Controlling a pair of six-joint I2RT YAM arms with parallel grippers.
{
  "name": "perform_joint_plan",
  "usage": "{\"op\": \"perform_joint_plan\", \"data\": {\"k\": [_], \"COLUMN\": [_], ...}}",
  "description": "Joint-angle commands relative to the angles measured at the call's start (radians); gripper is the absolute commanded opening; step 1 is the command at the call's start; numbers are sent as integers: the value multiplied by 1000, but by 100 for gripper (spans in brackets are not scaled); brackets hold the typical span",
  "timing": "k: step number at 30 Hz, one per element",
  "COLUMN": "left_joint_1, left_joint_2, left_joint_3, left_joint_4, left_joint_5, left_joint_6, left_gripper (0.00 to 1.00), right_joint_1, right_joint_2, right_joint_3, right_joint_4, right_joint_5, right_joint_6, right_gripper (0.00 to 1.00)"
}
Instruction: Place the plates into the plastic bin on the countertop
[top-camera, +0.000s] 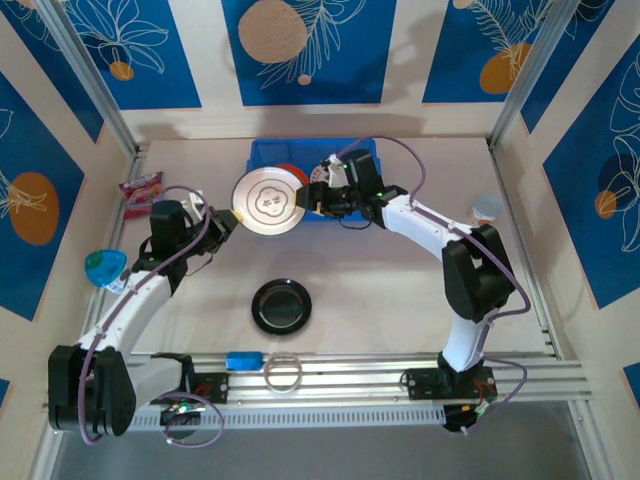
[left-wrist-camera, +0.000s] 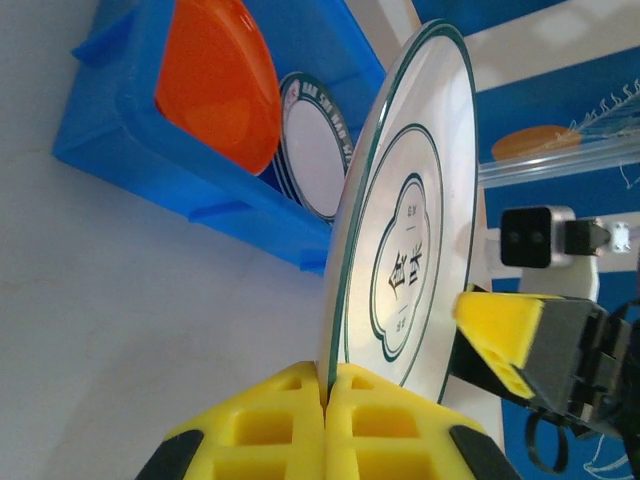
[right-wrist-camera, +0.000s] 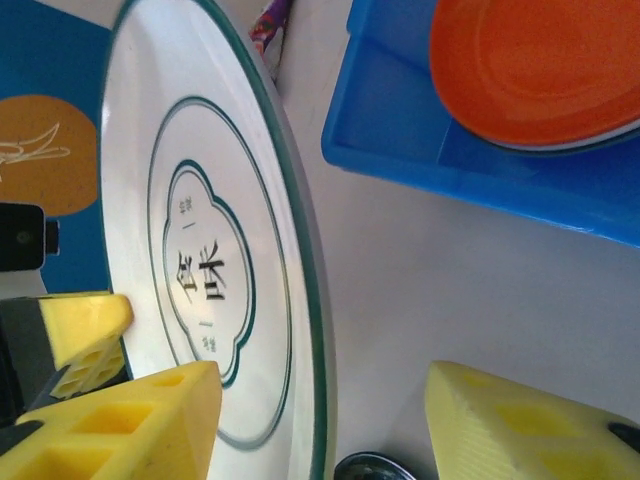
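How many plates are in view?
4: white plate in the left gripper, black plate on the countertop, orange plate and patterned plate in the bin; more may hide beneath.

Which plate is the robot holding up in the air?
The white plate with green rings, pinched on edge by the left hand. The black plate lies flat on the countertop, and the orange plate sits in the blue bin.

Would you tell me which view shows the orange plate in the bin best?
Left wrist: the orange plate shows nearly whole. Right wrist crops it; top external catches a sliver behind the white plate.
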Motion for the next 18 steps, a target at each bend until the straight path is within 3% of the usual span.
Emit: {"op": "perform_joint_plan", "data": {"k": [1,2,4,5,8,9,10,12,14,18], "left_joint_1": [-24,-27,-32,-35,-35,-35,-35,-37,-38,-41], "left_joint_2": [36,46,66,74,103,116,129,149,171,211], "left_joint_3": [0,-2,-6,-6,4,13,20,28,44,72], "left_joint_4": [117,125,135,137,133,130,137,163,171,190], "left_joint_5": [65,66,66,65,64,62,61,60,61,60], "left_joint_6": [-22,-23,-24,-20,-13,-12,-12,-20,-20,-25], "left_gripper": [0,0,0,0,1,21,30,39,40,29], "right_joint_1": [-1,-5,-12,-15,-24,-28,-30,-34,-36,-43], "right_joint_2": [29,26,12,6,-5,-8,-12,-16,-22,-37], "right_joint_3": [48,48,38,33,22,12,2,-10,-26,-56], "right_joint_4": [34,40,49,49,51,60,67,69,80,107], "right_joint_5": [-60,-63,-55,-50,-71,-83,-92,-108,-127,-171], "right_joint_6": [21,26,31,32,37,44,49,57,62,80], "right_gripper": [45,36,8,0,0,0,0,0,0,0]}}
